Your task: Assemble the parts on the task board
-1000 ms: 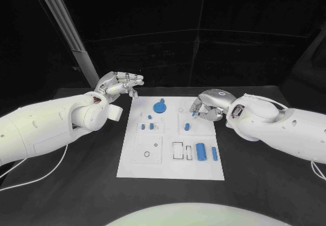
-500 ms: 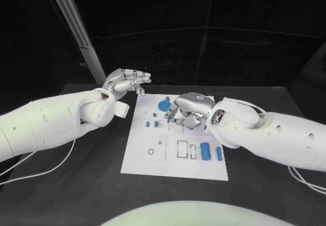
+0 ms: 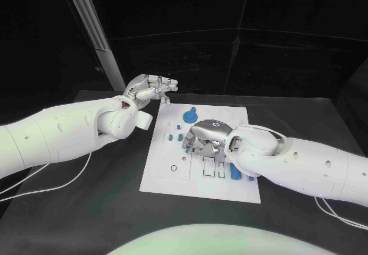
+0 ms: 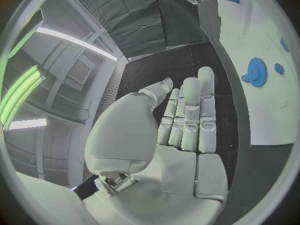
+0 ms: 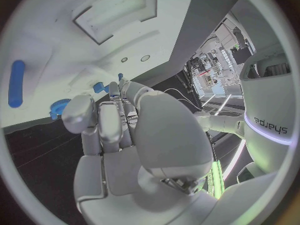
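Observation:
The white task board [image 3: 176,180] lies in the middle of the black table. On it are a blue gear [image 3: 189,115], small blue pegs [image 3: 170,137] and a blue cylinder [image 3: 232,171]. My right hand [image 3: 203,138] hangs over the board's middle, fingers curled down, with a small blue part [image 3: 186,150] at its fingertips. My left hand [image 3: 149,87] is raised off the board's far left corner, its fingers [image 4: 187,110] straight and holding nothing. The gear [image 4: 255,71] also shows in the left wrist view. A blue peg shows in the right wrist view.
A pale upright post [image 3: 100,42] stands behind the table's far left. White cables [image 3: 46,183] trail over the table on the left. Rectangular recesses [image 3: 208,169] sit in the board's near half beside the cylinder.
My right hand has swung from the board's right side across to its middle, carrying the small blue part. The left hand stays raised. The whole view has shifted.

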You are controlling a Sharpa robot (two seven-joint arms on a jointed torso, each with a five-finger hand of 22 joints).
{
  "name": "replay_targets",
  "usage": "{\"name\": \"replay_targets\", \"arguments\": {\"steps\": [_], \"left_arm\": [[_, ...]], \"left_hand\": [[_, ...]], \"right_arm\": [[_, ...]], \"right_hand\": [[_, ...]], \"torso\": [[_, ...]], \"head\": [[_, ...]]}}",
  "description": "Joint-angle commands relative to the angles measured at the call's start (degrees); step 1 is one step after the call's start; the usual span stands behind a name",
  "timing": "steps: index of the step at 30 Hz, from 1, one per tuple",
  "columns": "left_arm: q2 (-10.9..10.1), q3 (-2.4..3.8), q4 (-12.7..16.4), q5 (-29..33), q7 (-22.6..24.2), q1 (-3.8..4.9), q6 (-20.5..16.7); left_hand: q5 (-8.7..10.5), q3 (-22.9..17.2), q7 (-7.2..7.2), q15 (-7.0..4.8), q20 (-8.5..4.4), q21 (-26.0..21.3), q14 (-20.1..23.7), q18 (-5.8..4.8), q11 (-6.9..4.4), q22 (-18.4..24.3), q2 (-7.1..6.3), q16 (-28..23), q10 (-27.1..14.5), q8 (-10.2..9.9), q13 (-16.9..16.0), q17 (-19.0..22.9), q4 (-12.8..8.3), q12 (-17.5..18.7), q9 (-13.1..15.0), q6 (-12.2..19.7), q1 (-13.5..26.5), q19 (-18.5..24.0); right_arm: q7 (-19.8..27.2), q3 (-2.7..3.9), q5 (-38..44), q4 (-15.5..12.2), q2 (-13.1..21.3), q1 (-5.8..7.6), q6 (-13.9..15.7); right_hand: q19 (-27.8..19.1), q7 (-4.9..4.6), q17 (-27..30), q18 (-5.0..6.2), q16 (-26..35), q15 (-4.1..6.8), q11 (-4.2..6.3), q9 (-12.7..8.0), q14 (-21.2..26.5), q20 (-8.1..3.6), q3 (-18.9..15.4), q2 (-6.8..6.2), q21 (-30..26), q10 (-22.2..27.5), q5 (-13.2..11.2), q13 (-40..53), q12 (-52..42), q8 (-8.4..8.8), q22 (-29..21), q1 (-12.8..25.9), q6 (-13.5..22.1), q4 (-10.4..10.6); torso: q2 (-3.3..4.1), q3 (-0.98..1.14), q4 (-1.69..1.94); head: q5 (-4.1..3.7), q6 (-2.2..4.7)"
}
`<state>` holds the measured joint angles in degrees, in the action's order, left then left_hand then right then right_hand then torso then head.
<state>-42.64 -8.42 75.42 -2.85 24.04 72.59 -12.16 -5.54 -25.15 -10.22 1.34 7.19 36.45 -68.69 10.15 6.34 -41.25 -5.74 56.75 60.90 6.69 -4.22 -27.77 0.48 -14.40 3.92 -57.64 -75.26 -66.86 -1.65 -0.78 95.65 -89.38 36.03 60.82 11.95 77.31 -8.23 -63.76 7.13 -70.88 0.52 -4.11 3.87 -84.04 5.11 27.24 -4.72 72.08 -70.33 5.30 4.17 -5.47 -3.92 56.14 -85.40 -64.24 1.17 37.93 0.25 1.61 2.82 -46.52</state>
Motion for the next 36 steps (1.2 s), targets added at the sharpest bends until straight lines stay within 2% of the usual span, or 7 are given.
{"name": "replay_targets", "arguments": {"steps": [1,10,36], "left_arm": [[0.16,0.05,0.11,0.28,0.25,0.10,0.45],[0.35,0.05,0.02,0.28,0.19,0.10,0.54],[0.37,0.05,-0.16,0.28,0.00,0.10,0.55]], "left_hand": [[-0.23,-0.03,-0.10,0.02,-0.07,-0.25,0.49,0.38,-0.08,0.02,0.17,-0.31,0.06,0.36,-0.06,0.06,-0.25,-0.11,0.03,-0.35,-0.55,0.28],[-0.22,-0.02,-0.12,0.03,-0.07,-0.35,0.54,0.37,-0.06,0.10,0.16,-0.35,0.00,0.39,-0.05,0.12,-0.27,-0.18,0.02,-0.32,-0.57,0.28],[-0.22,-0.02,-0.12,0.03,-0.07,-0.35,0.54,0.37,-0.06,0.10,0.16,-0.35,0.00,0.39,-0.05,0.12,-0.27,-0.18,0.02,-0.32,-0.57,0.28]], "right_arm": [[-0.21,-0.06,2.37,0.58,-0.70,-0.11,-2.38],[-0.31,-0.15,3.09,0.98,-1.72,-0.47,-3.24],[-0.82,-0.25,5.19,1.90,-2.94,-0.87,-4.90]], "right_hand": [[0.39,-0.27,0.08,-0.88,-0.10,0.25,-0.15,0.03,-1.71,-0.02,0.36,0.02,0.36,-0.14,-0.32,-0.05,0.39,0.16,-0.01,0.31,-0.20,0.11],[0.39,-0.29,0.14,-0.89,-0.07,0.24,-0.16,0.03,-1.70,-0.01,0.41,0.03,0.37,-0.12,-0.32,-0.05,0.40,0.16,0.00,0.39,-0.17,0.09],[0.37,-0.31,0.18,-0.89,-0.06,0.22,-0.18,0.03,-1.68,-0.01,0.53,0.05,0.37,-0.09,-0.35,-0.05,0.43,0.17,0.01,0.62,-0.12,0.06]], "torso": [[-0.02,0.04,0.08],[0.00,0.07,-0.07],[0.00,0.07,-0.07]], "head": [[0.24,-0.25],[0.72,-0.59],[0.92,-0.86]]}}
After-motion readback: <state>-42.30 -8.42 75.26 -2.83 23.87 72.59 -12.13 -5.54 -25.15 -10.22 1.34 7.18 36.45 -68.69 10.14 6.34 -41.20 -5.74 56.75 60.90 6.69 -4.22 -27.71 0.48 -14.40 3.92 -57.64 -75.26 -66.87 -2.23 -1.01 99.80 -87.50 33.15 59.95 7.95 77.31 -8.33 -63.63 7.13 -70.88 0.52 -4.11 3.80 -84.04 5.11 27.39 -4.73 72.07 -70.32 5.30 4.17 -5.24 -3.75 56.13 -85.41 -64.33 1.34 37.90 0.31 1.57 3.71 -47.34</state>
